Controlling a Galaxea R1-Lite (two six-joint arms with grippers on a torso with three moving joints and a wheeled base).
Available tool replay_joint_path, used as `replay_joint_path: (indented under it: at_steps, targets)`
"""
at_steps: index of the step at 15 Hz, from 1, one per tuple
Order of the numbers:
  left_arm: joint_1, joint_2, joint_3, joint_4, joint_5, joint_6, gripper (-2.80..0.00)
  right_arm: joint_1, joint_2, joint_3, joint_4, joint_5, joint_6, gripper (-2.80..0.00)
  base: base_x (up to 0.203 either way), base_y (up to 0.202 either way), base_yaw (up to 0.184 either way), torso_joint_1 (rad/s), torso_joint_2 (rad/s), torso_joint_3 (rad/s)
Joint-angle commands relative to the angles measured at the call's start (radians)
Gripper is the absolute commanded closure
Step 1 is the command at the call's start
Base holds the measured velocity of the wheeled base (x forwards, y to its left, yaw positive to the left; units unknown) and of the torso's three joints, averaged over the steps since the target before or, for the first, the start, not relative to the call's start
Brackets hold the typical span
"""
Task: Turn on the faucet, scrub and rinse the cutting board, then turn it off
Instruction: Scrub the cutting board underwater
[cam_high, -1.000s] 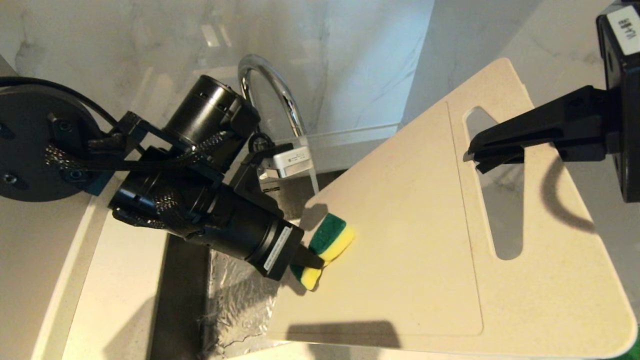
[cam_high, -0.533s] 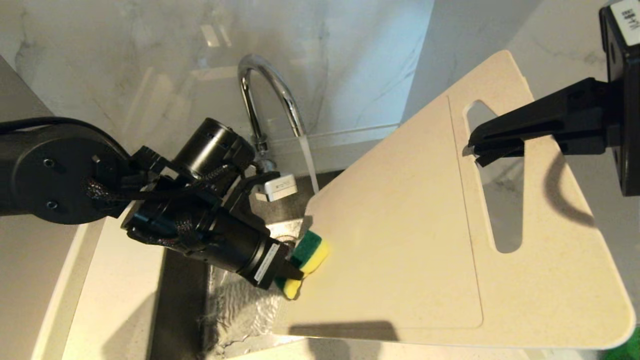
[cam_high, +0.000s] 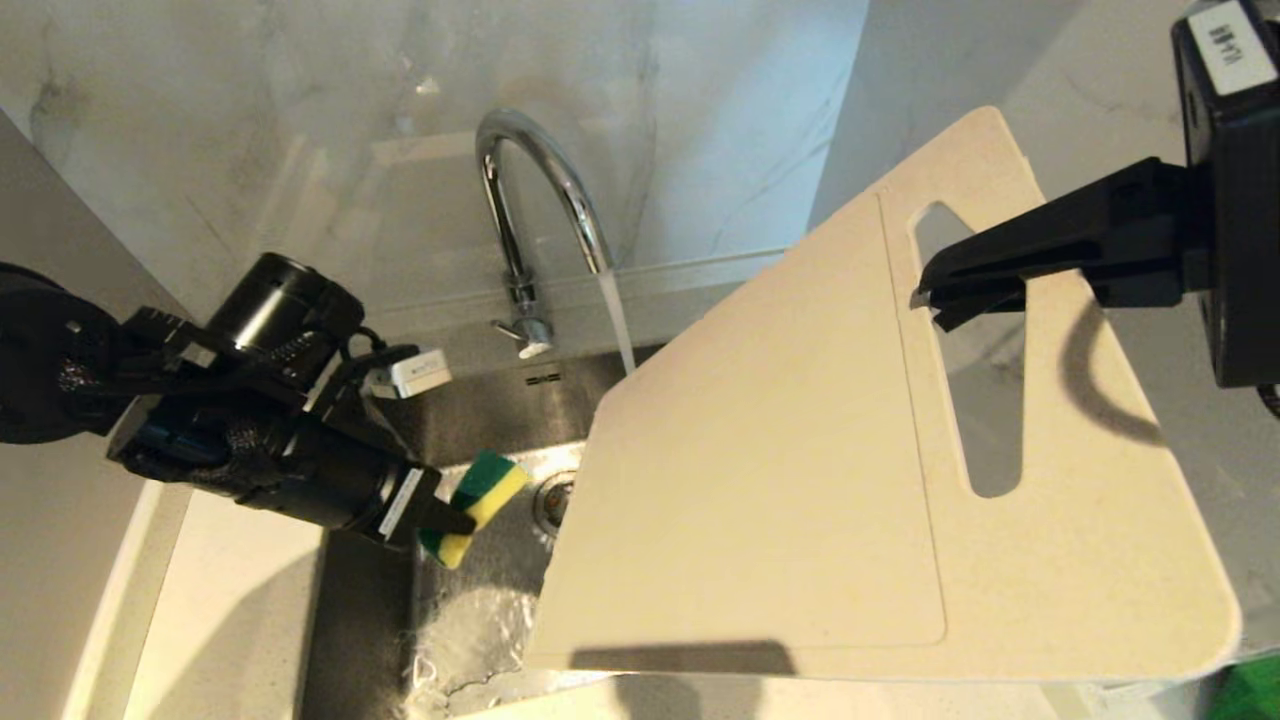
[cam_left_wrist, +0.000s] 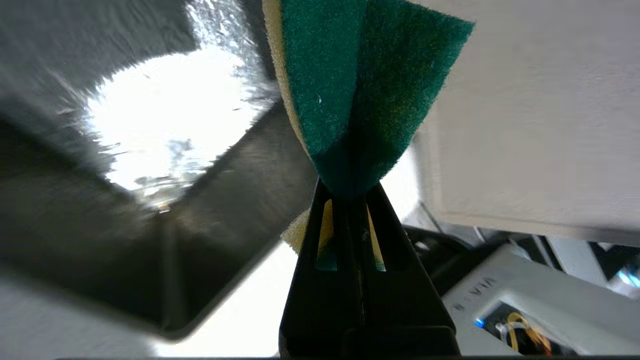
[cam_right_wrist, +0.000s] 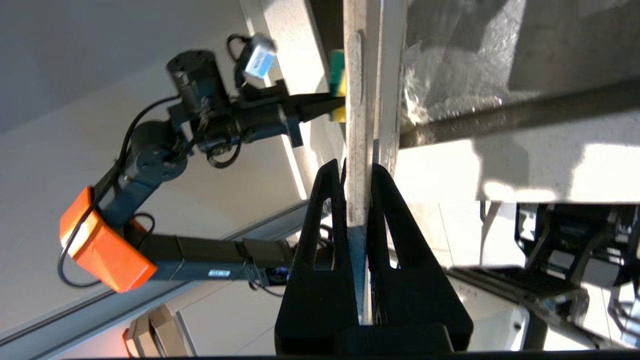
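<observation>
Cutting board (cam_high: 780, 500) tilted over the sink (cam_high: 470, 420), pinched at its slot by right gripper (cam_high: 935, 300) so faucet (cam_high: 530, 190) water drains off; green-yellow sponge (cam_high: 475, 505) clamped in left gripper (cam_high: 450, 520), just beside, clear of the board.

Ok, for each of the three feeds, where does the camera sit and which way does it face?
Head view: high on the robot, looking down at the faucet, sink and cutting board; both arms show.
Left wrist view: behind the left end effector, facing into the sink; its fingers pinch the sponge.
Right wrist view: behind the right end effector, looking along the board's edge, which it clamps; the left arm shows beyond.
Shared: sponge, board and wet sink appear in all three.
</observation>
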Motion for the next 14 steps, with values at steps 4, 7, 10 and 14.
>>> replay_joint_path:
  at_steps: [4,7,10,14]
  targets:
    - [0.027,-0.089,-0.040,0.008,0.129,-0.094,0.00,0.000,0.034,0.017,0.001,-0.005,0.000,0.00,0.000,0.000,0.000,0.000,0.00,0.000]
    - [0.027,-0.116,-0.045,0.016,0.160,-0.114,0.00,0.000,0.029,0.010,0.004,-0.007,0.001,0.00,0.000,0.000,0.000,0.000,0.00,0.000]
    - [0.027,-0.138,-0.047,0.020,0.164,-0.114,0.00,-0.002,0.042,0.026,0.005,-0.011,0.002,0.00,0.000,0.000,0.000,0.000,0.00,0.000]
    - [0.027,-0.169,-0.053,0.025,0.205,-0.118,0.00,-0.006,0.164,0.043,-0.021,-0.041,0.009,0.00,0.000,0.000,0.000,0.000,0.00,0.000]
